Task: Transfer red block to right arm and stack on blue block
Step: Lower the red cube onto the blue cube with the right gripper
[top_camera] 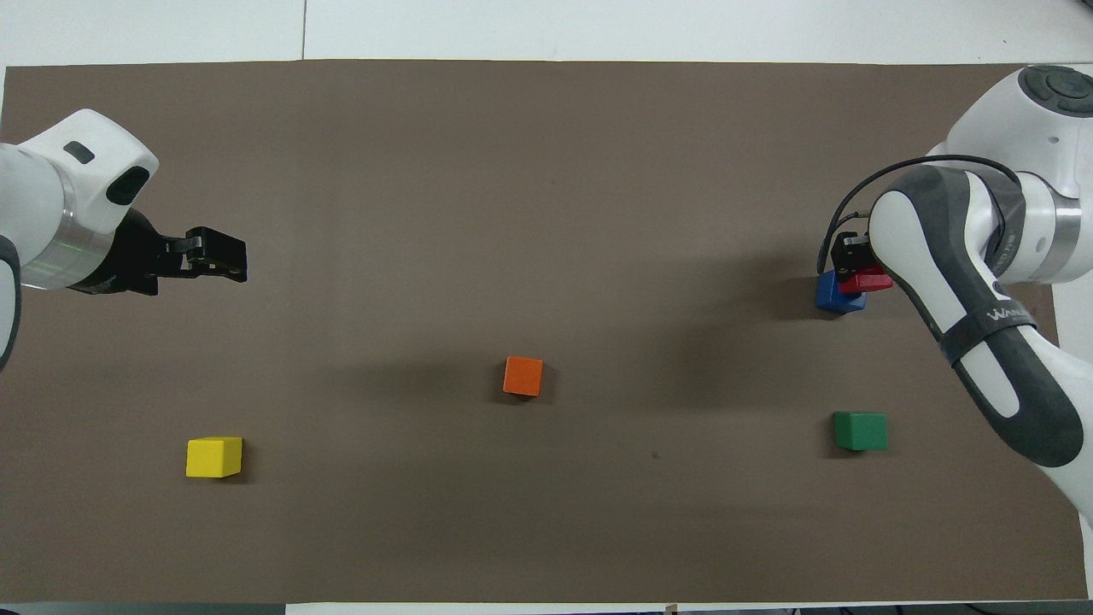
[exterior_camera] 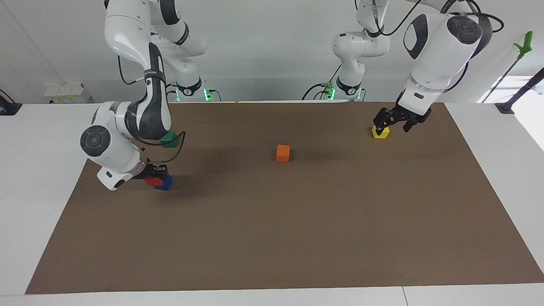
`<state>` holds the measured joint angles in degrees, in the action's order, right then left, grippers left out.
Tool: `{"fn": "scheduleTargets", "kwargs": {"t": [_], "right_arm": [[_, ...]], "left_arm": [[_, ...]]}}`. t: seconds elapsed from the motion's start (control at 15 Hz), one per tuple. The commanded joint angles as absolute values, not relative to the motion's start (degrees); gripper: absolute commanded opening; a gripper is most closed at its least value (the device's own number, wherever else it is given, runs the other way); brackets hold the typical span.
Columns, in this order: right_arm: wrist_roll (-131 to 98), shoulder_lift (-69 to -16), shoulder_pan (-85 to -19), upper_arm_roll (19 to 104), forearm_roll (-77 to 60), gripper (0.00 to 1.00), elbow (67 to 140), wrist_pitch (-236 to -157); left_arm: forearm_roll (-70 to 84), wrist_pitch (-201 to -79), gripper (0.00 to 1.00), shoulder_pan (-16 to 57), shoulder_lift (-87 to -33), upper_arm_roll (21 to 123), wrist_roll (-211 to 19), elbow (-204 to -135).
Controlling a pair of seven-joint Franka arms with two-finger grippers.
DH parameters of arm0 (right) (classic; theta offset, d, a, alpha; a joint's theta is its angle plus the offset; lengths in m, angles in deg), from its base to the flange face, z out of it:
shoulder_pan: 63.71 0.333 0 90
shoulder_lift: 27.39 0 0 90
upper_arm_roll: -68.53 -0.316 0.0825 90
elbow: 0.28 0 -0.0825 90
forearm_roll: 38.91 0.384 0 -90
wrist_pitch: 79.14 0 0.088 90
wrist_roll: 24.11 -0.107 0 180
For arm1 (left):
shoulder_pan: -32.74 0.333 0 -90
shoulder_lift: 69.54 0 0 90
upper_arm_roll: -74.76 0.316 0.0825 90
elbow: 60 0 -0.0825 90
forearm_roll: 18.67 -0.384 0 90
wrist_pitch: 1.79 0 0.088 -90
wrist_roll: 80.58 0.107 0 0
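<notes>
My right gripper [exterior_camera: 156, 173] is shut on the red block [exterior_camera: 152, 181] and holds it low at the blue block [exterior_camera: 165, 183]. The red block overlaps the blue block's top edge, shifted toward the right arm's end of the table. I cannot tell whether it rests on the blue block. In the overhead view the red block [top_camera: 869, 280] sits partly over the blue block [top_camera: 835, 295] under my right gripper [top_camera: 856, 261]. My left gripper [exterior_camera: 396, 123] is open and empty in the air by the yellow block, and it also shows in the overhead view [top_camera: 224, 258].
An orange block [exterior_camera: 283, 153] lies in the middle of the brown mat [exterior_camera: 272, 238]. A green block [exterior_camera: 169, 139] lies nearer to the robots than the blue block, partly hidden by the right arm. A yellow block [exterior_camera: 381, 132] lies toward the left arm's end.
</notes>
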<state>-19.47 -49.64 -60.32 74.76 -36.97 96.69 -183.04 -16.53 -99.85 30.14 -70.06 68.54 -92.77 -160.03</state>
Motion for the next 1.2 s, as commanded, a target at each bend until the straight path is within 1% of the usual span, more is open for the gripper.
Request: {"fn": "scheduleTargets", "kwargs": {"t": [0.0,0.4,0.6,0.73,0.8,0.93,1.07,1.13], "right_arm": [[-20.15,-48.83,-60.46,74.42,-35.92,0.0,98.68,-184.95],[-21.38,-48.3,-60.46,74.42,-35.22,0.0,100.09,-185.66],[-21.56,-48.3,-60.54,74.42,-35.22,0.18,100.09,-185.66],[-22.08,-48.3,-60.54,74.42,-35.22,0.58,100.17,-185.57],[-22.17,-48.3,-60.54,74.42,-35.22,0.64,100.18,-185.66],[-22.52,-48.3,-60.54,74.42,-35.22,0.81,100.18,-185.57],[-22.53,-48.3,-60.54,74.42,-35.22,0.85,100.09,-185.57],[-22.61,-48.3,-60.54,74.42,-35.22,0.94,100.09,-185.57]], "left_arm": [[-17.61,-98.91,1.0,30.19,-69.98,68.78,-92.54,-158.88],[-17.61,-98.65,1.0,30.2,-70.86,68.78,-92.63,-158.88],[-17.61,-98.73,1.0,30.2,-70.86,68.78,-92.63,-158.97],[-17.61,-98.65,1.0,30.2,-70.86,68.78,-92.63,-158.88],[-17.61,-98.65,1.0,30.2,-70.86,68.78,-92.63,-158.88],[-17.61,-98.73,1.0,30.2,-70.86,68.78,-92.63,-158.88],[-17.61,-98.73,1.0,30.2,-70.86,68.78,-92.63,-158.88],[-17.61,-98.73,1.0,30.2,-70.86,68.78,-92.63,-158.88]]}}
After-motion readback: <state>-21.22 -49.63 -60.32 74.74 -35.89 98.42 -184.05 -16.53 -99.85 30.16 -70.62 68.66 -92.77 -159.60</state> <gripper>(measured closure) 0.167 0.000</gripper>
